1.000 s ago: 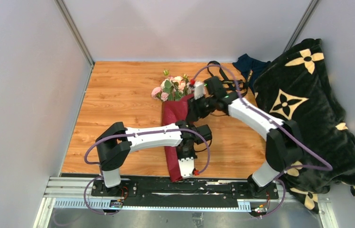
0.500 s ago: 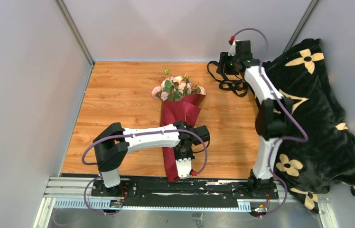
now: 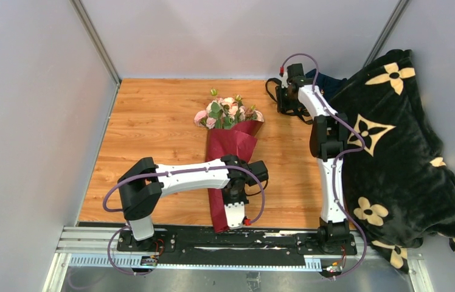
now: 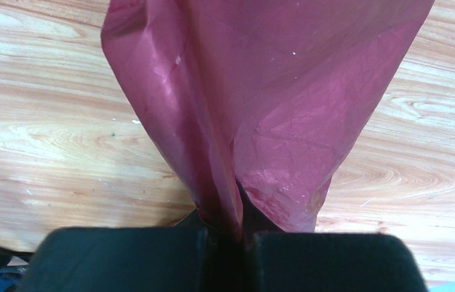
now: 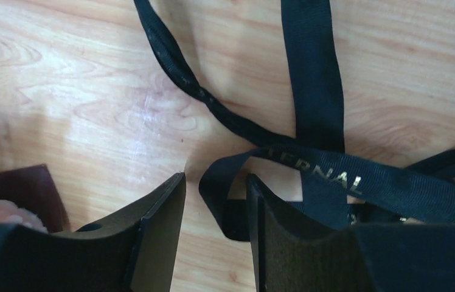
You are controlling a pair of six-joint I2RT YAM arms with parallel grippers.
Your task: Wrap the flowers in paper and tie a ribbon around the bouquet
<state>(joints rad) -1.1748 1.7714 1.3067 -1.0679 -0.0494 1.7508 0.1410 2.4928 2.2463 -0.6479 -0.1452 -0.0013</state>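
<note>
The bouquet lies mid-table, its flowers [image 3: 228, 112] pointing to the back and the dark red paper [image 3: 230, 145] narrowing toward me. My left gripper [image 3: 232, 194] is shut on the narrow part of the paper [image 4: 261, 109], and its jaws [image 4: 228, 234] pinch a fold. The black ribbon [image 3: 272, 84] lies in a tangle at the back right. Directly over it hangs my right gripper [image 3: 287, 97]. In the right wrist view that gripper [image 5: 216, 182] is open. A loop of the lettered ribbon [image 5: 322, 164] sits in the gap beside its right finger [image 5: 267, 225].
A black blanket [image 3: 407, 140] with cream flower motifs is heaped along the right side. A navy cloth [image 3: 329, 82] lies just behind the ribbon. Grey walls close in the left, back and right. The arms' rail [image 3: 213, 240] runs along the near edge.
My right arm has swung away from the top of the bouquet to the back right and come down over the ribbon. The left gripper has kept its hold on the paper.
</note>
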